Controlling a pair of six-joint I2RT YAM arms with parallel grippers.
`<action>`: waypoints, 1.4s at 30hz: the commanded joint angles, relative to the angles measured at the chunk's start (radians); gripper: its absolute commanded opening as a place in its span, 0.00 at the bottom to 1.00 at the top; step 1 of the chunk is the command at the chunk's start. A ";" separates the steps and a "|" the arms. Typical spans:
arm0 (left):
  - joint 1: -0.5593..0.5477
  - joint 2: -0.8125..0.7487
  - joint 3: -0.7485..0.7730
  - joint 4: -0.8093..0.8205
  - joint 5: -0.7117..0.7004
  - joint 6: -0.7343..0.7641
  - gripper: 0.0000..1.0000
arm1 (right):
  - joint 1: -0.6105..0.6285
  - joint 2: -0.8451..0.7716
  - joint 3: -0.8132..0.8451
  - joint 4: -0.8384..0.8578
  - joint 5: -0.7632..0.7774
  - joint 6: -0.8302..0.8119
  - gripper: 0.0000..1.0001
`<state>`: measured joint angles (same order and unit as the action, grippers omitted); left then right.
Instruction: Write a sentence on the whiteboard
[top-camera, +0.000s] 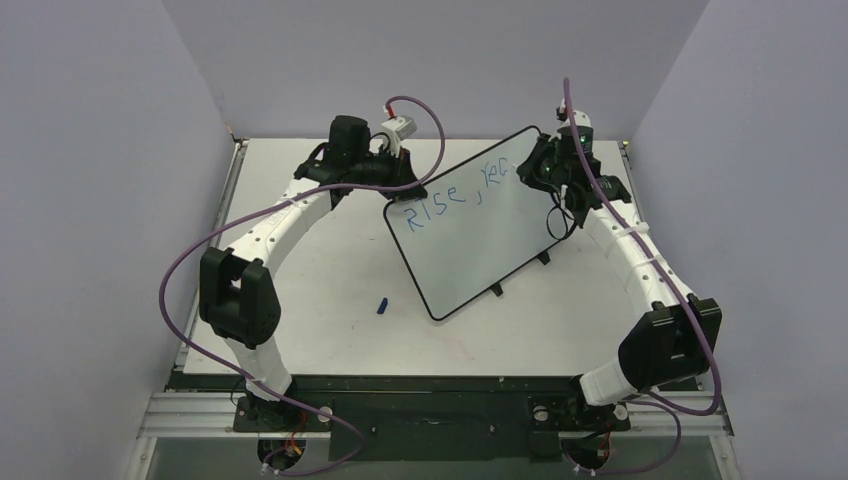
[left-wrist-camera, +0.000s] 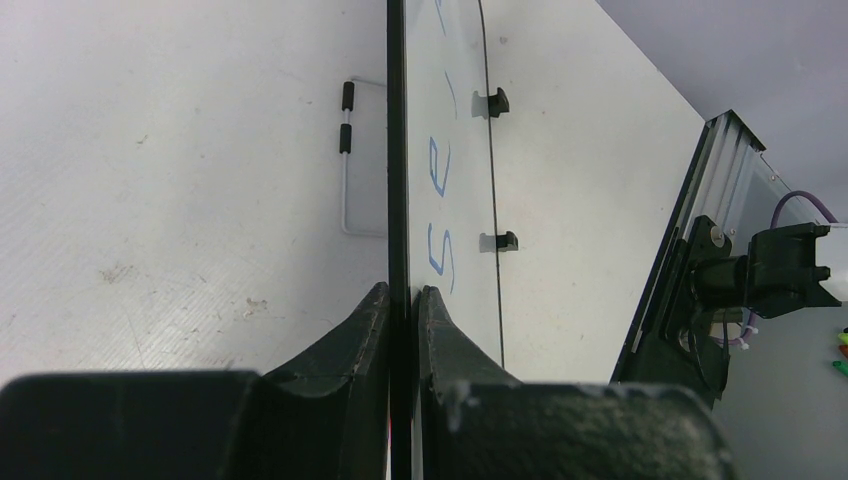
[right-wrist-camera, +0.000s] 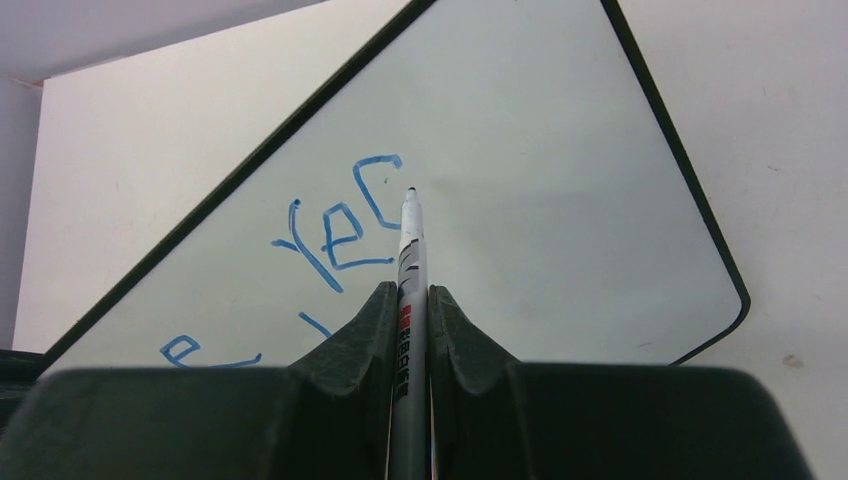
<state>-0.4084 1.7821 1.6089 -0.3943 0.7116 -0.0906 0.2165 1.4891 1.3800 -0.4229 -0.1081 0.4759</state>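
Our right gripper (right-wrist-camera: 410, 291) pinches a marker (right-wrist-camera: 411, 232) tightly beside the sentence (right-wrist-camera: 340, 237); our left gripper (left-wrist-camera: 402, 292) clamps the whiteboard (left-wrist-camera: 465, 200) by its edge.

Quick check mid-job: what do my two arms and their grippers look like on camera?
The left arm and right arm have white curved shells with chunky black joint housings. A purple cable loops along each. The left gripper and right gripper have matte black, wedge-shaped fingers.

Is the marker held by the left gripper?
No: the left gripper clamps the whiteboard edge, while the right gripper holds the marker.
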 joint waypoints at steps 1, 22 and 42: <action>-0.009 -0.053 0.016 0.056 0.000 0.085 0.00 | -0.011 -0.032 0.076 0.024 0.012 -0.005 0.00; -0.009 -0.051 0.017 0.051 0.000 0.086 0.00 | -0.022 0.125 0.194 0.052 -0.028 0.029 0.00; -0.009 -0.052 0.019 0.049 0.000 0.085 0.00 | -0.024 0.058 0.034 0.076 -0.050 0.021 0.00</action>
<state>-0.4095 1.7802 1.6089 -0.4049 0.6979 -0.0891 0.1955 1.5967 1.4559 -0.3744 -0.1394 0.4950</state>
